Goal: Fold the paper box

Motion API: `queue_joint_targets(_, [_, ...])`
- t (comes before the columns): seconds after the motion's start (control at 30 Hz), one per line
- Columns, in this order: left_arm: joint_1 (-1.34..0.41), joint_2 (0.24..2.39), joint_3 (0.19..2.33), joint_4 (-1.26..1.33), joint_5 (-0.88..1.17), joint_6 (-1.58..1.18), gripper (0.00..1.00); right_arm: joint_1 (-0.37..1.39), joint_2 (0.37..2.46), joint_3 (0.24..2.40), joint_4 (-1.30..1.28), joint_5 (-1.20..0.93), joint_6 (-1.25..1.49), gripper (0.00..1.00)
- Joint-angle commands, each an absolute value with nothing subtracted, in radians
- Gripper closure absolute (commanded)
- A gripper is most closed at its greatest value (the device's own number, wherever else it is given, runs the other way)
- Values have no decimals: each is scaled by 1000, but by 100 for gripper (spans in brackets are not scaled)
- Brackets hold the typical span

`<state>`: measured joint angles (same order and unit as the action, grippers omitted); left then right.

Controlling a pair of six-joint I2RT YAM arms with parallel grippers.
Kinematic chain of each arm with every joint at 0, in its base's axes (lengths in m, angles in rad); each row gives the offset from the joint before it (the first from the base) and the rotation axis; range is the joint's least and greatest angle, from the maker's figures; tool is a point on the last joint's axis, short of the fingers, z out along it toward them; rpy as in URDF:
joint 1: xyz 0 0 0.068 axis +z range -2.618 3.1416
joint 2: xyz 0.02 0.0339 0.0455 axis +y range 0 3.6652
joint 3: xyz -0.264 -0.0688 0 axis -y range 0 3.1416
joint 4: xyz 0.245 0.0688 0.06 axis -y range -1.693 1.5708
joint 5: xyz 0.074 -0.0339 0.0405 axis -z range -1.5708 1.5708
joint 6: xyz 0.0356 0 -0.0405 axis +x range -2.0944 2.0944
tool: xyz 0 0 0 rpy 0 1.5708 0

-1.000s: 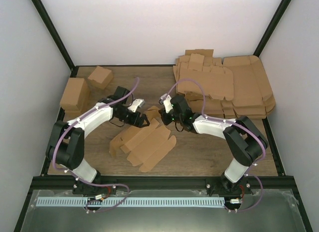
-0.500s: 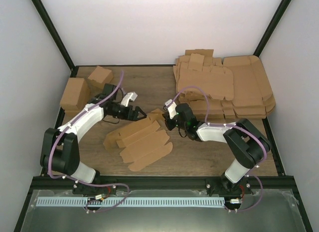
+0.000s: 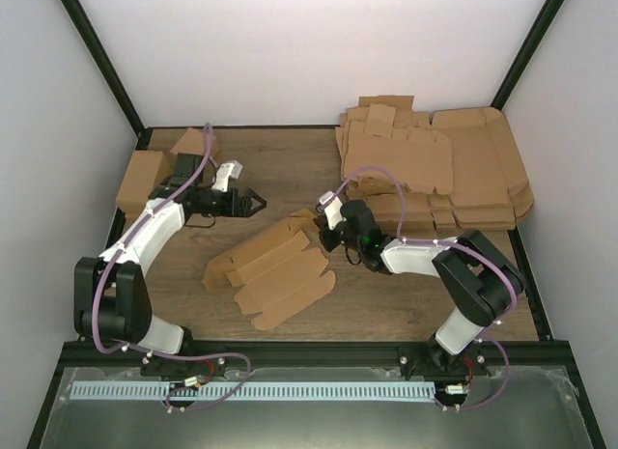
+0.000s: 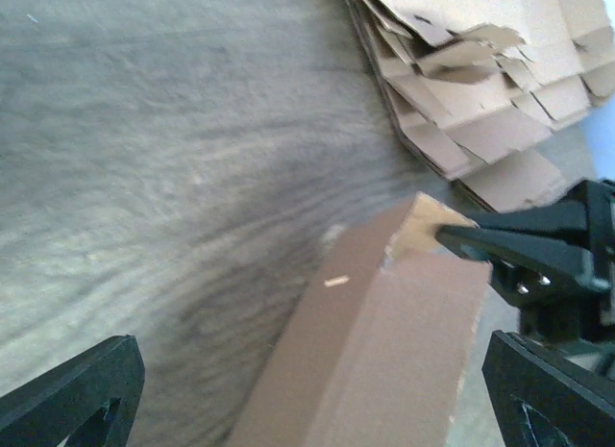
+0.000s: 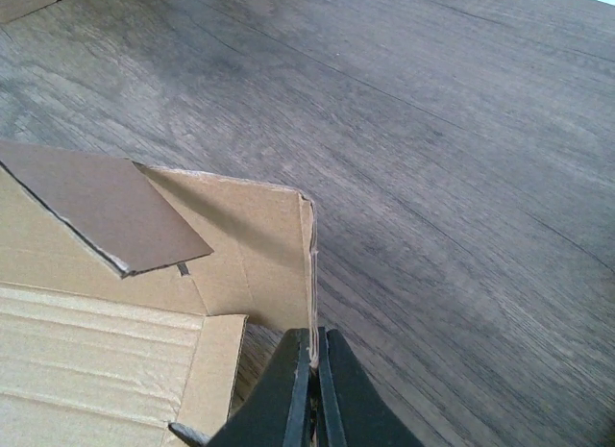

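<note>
White walls point(image 3: 319, 53), black corner posts point(image 3: 101, 58), wood-grain tabletop point(image 3: 290, 169) (greyish brown), even soft light

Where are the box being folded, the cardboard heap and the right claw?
paper box point(image 3: 275, 272), overhead view, its middle panel.
cardboard heap point(image 3: 417, 154), overhead view, its top sheet.
right gripper point(image 5: 313, 339), right wrist view, between its closed fingertips.

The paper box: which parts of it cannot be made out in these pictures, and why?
Top external: one corner of the paper box is hidden under the right end effector.
Left wrist: blurred; the bottom edge cuts the box off.
Right wrist: the left and bottom edges cut it off; the shut fingers cover the pinched edge.
</note>
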<state>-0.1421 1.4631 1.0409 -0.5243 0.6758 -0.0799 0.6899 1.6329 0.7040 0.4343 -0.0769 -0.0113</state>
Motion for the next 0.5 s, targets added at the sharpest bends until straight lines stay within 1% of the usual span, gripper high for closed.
queue_joint_targets(0.0, [-131,1486,1114,-531,563,-66,0,698,1621,730,462,-49,-23,99])
queue_joint_targets(0.07, [-130,1481,1124,-523,540,-76,0,698,1632,737,471,-46,-17,99])
queue_joint_targets(0.23, [-128,1432,1114,-471,483,-115,0,698,1598,643,639,-62,-55,99])
queue_joint_targets(0.33, [-124,1428,1124,-489,486,-80,0,698,1595,670,570,-99,-97,99])
queue_joint_targets(0.47, [-124,1474,1139,-532,552,-33,0,698,1600,680,541,-136,-152,99])
